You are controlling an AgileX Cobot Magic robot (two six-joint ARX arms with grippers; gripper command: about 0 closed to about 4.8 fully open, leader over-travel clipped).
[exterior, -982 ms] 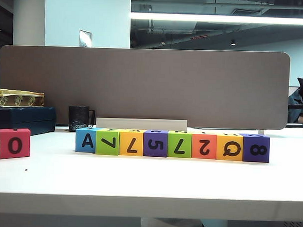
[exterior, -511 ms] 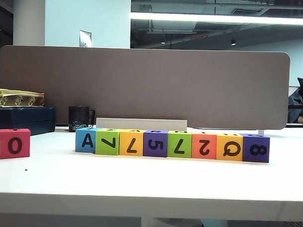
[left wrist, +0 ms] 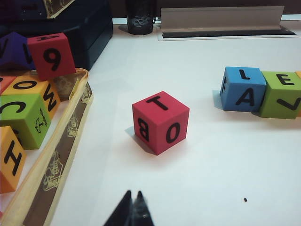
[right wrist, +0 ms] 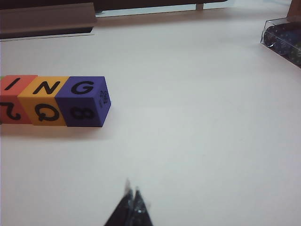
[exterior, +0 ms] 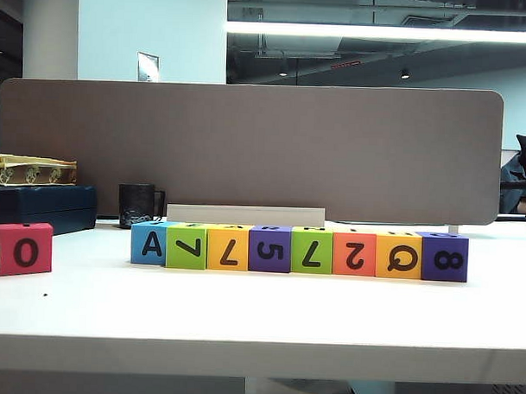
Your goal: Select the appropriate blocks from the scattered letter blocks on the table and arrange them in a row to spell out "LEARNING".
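Eight letter blocks stand in a touching row on the white table [exterior: 259,318], running from the blue one [exterior: 149,243] to the purple one [exterior: 444,258]. In the wrist views their tops read L [left wrist: 242,88], E [left wrist: 282,94], then I [right wrist: 11,99], N [right wrist: 44,99], G [right wrist: 84,101]. A red block marked O [exterior: 24,248] sits apart at the left, also in the left wrist view [left wrist: 161,122]. My left gripper [left wrist: 134,193] is shut and empty, short of the red block. My right gripper [right wrist: 131,188] is shut and empty, over bare table near the row's purple end.
A shallow patterned box [left wrist: 61,155] holding several spare blocks lies beside the red block. A grey-brown divider panel [exterior: 247,149], a black mug [exterior: 137,204] and a dark case [exterior: 42,205] stand at the back. A clear container [right wrist: 282,37] sits far from the row's purple end.
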